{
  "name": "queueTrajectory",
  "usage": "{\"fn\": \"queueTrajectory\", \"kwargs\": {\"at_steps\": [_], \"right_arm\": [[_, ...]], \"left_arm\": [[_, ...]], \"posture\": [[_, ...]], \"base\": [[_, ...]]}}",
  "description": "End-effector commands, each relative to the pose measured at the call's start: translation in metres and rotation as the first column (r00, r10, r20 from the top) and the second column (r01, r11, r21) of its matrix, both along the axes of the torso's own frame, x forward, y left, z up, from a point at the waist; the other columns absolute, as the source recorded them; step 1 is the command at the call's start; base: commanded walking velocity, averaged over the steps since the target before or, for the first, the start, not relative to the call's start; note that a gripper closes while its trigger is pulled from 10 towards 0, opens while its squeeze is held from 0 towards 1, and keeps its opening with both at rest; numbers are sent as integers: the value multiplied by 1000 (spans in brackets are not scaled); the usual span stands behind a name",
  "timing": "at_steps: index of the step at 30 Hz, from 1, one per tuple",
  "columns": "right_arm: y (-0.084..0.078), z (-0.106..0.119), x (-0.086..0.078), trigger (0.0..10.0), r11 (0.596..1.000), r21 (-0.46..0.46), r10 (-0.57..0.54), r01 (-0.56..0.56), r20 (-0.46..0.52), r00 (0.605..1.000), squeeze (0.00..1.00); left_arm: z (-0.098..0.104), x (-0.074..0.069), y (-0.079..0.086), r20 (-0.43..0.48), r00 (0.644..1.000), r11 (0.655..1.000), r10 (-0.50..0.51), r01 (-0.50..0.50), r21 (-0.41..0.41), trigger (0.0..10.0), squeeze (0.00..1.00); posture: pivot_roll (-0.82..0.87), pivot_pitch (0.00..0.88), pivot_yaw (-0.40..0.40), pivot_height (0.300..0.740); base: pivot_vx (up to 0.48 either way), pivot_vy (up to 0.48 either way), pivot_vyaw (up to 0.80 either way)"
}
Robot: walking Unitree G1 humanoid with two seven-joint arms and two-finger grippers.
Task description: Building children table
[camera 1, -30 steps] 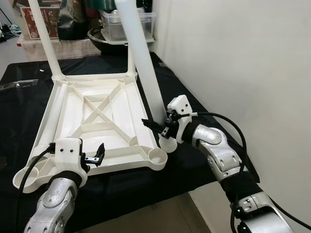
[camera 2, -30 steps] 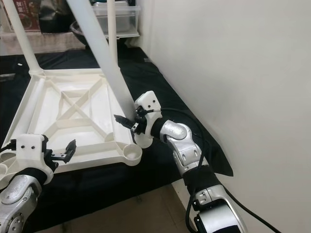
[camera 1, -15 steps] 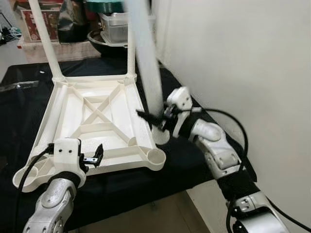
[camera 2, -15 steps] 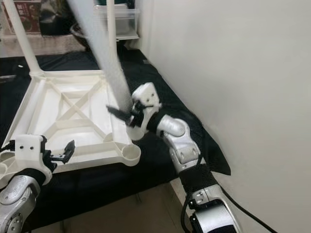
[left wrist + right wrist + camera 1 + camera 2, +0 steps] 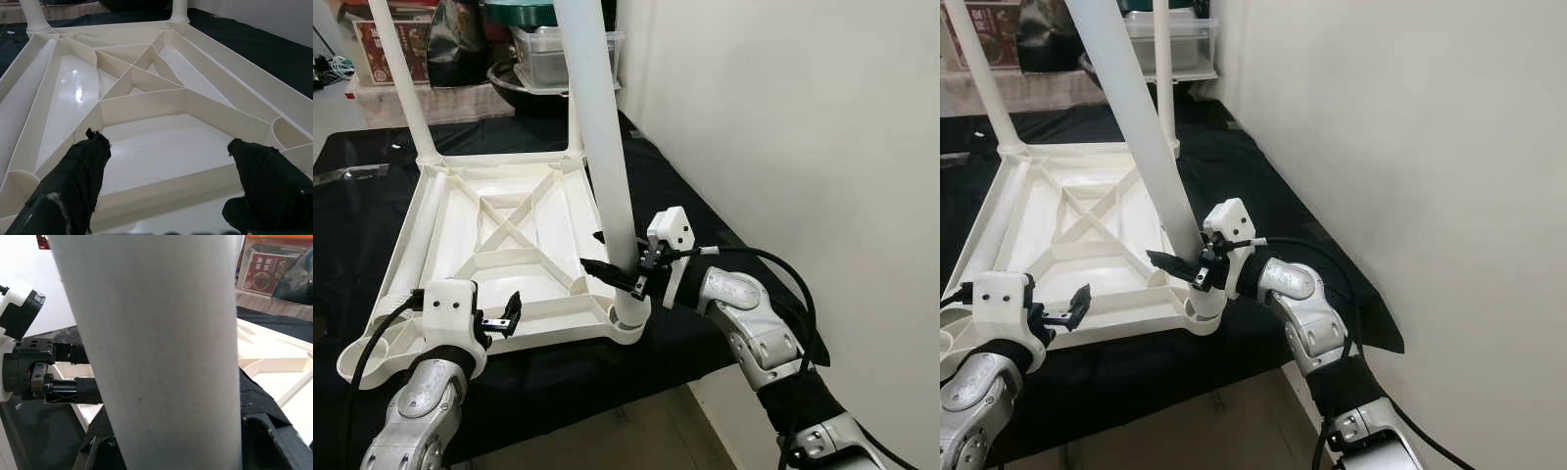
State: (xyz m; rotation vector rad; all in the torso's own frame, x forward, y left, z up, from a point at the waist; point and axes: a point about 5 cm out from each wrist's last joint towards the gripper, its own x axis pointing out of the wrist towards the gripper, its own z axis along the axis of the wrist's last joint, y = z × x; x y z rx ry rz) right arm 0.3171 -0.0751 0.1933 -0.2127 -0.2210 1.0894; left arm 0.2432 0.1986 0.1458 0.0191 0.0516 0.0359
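1. The right gripper (image 5: 619,269) is closed around the white table leg (image 5: 597,147) low down, just above the near right corner socket (image 5: 628,318) of the upturned white tabletop (image 5: 509,245); the leg leans a little away from upright

2. The left gripper (image 5: 506,315) hangs with fingers spread and nothing between them, just over the tabletop's near edge, close to the near left corner socket (image 5: 362,360)

3. Progress, as I judge it: two legs already stand at the far corners, far left leg (image 5: 401,78) and far right leg (image 5: 1164,69). The third has its foot at the socket but looks not fully seated. The near left socket has no leg, so about half remains

4. The tabletop lies ribs-up on a black cloth (image 5: 675,196) beside a white wall (image 5: 803,127)

5. Hard to tell: the leg's foot is screened by the socket rim and fingers, so its depth is unclear. The held leg's top is cut off. A fourth leg lies along the left side of the upturned tabletop
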Motion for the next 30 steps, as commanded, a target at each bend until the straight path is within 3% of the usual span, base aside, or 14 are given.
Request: {"fn": "queueTrajectory", "kwargs": {"at_steps": [1,15,19,21,24,30], "right_arm": [[1,1,-1,10000,1000,-6,7,-7,18,1000,0],[10,-21,-10,10000,997,-21,72,-73,-51,996,0],[12,-29,-12,10000,996,29,87,-84,-133,987,0],[14,-30,-8,10000,988,145,75,-43,-224,972,0],[15,-30,-5,10000,981,195,56,-6,-251,966,0],[18,-44,-12,10000,980,191,15,47,-311,950,0]], "left_arm": [[-2,1,0,-4,1000,1000,6,-6,1,10000,0],[-1,-1,4,-2,1000,1000,21,-21,6,10000,0],[0,-1,3,2,1000,1000,24,-24,-3,10000,0],[1,-2,6,5,999,999,38,-38,-16,10000,0],[2,-3,7,7,999,999,47,-47,-19,10000,0],[2,-5,9,4,999,998,54,-54,-20,10000,0]], "posture": [[86,0,-83,740],[109,0,-95,740],[111,0,-97,740],[123,0,-106,740],[123,0,-106,740],[133,0,-105,740]], "base": [[0,0,0],[0,0,0],[0,0,0],[0,0,0],[0,0,0],[0,0,0]]}}
